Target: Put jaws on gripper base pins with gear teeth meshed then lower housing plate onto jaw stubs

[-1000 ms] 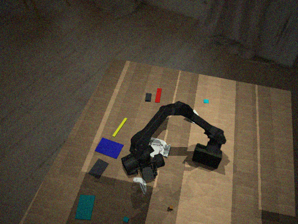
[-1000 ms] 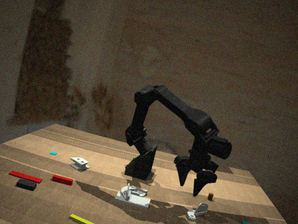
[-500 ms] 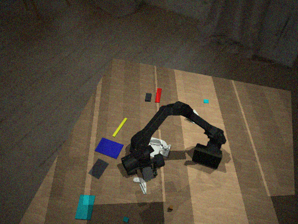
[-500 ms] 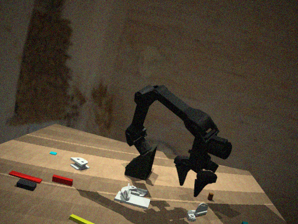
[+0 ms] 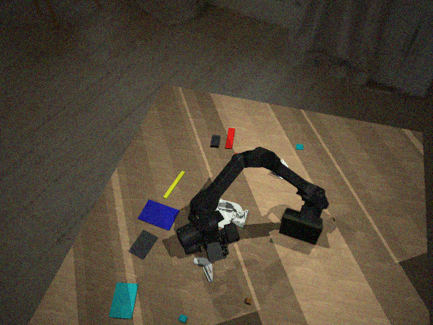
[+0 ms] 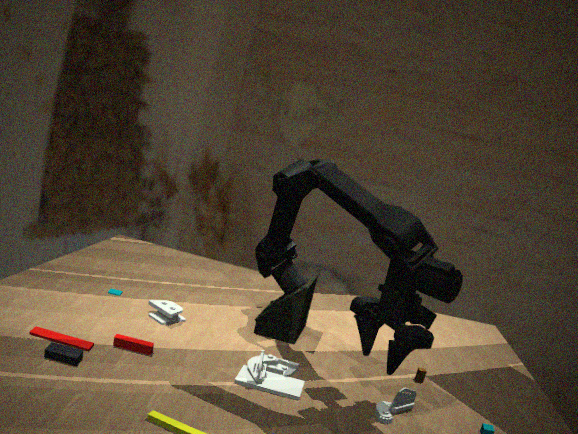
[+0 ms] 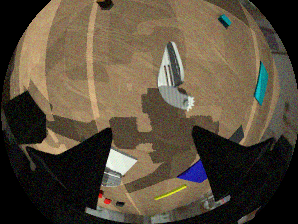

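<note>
My gripper (image 6: 378, 362) (image 7: 153, 132) is open and empty, fingers pointing down above the table. A loose jaw (image 5: 208, 272) (image 6: 404, 400) (image 7: 173, 98) with grey gear teeth lies on the table, a little away from the fingertips and below their height. The white gripper base (image 5: 225, 219) (image 6: 281, 386) (image 7: 121, 161) stands beside the gripper. Another jaw (image 6: 286, 368) lies over the base; whether it is fully on its pin I cannot tell. The white housing plate (image 5: 284, 163) (image 6: 166, 306), with two holes, lies farther off near the arm's base, partly hidden by the arm in the top view.
A blue plate (image 5: 158, 214) (image 7: 196, 173), a dark plate (image 5: 143, 244) and a yellow bar (image 5: 174, 184) (image 6: 175, 423) lie beyond the base. Teal pieces (image 5: 123, 300) (image 6: 487, 428) and a small brown block (image 5: 248, 300) (image 6: 420, 375) lie around the loose jaw. Red bars (image 6: 133, 344) lie farther away.
</note>
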You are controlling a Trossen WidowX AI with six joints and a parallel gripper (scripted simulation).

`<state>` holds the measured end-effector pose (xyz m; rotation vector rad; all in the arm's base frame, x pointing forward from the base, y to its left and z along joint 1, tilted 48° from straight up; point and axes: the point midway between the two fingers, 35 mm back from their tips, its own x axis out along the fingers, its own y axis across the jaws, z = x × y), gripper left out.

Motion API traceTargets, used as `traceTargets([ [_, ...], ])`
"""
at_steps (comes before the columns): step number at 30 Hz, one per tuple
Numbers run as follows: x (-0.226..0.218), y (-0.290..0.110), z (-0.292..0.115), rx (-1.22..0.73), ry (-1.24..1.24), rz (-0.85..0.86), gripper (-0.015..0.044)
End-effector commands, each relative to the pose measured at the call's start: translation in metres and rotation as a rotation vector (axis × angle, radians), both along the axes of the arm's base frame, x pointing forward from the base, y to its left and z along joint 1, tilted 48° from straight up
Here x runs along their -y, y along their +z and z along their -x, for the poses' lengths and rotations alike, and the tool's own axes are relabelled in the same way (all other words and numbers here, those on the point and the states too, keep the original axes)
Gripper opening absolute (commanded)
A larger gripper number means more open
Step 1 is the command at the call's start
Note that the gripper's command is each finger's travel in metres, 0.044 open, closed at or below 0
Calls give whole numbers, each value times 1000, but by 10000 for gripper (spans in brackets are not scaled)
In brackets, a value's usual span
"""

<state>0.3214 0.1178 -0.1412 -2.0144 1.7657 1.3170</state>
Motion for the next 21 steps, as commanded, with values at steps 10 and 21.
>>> traceTargets([
  [10,0,0,0,0,0,0,46],
  [21,0,0,0,0,0,0,0],
])
